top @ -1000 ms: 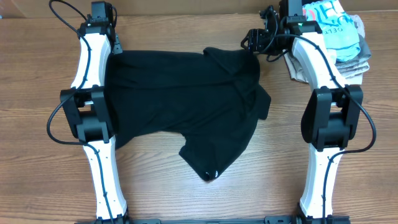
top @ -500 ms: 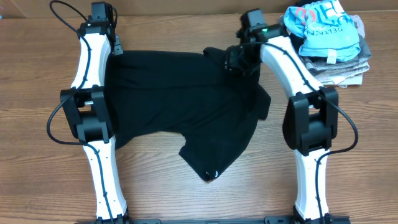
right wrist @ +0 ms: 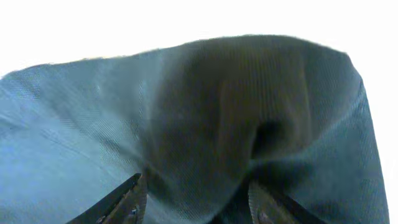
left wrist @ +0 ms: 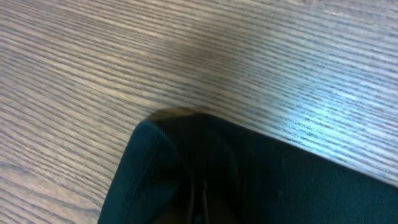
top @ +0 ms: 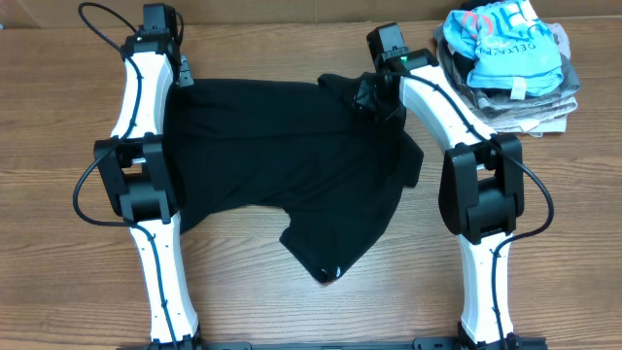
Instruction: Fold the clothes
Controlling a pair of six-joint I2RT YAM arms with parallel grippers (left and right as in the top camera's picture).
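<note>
The clothes (top: 282, 156) are one large black garment spread across the table's middle, with a small white mark (top: 337, 272) on the near flap. My left gripper (top: 182, 78) sits at the garment's far left corner, shut on the clothes (left wrist: 280, 186), its jaws buried in the fabric (left wrist: 202, 208). My right gripper (top: 367, 95) is down on the bunched far right part of the garment. In the right wrist view its fingers (right wrist: 127, 202) stand apart with a hump of the black cloth (right wrist: 205, 106) between them, so the right gripper (right wrist: 196, 208) is open.
A stack of folded grey and beige garments (top: 530, 102) lies at the back right with a light-blue printed shirt (top: 510, 44) on top. Bare wooden table (top: 58, 243) lies to the left and along the front. Both arm bases stand at the near edge.
My right arm swung left from beside the folded stack onto the black garment's far right part, and its jaws narrowed. The left arm and the garment have not moved.
</note>
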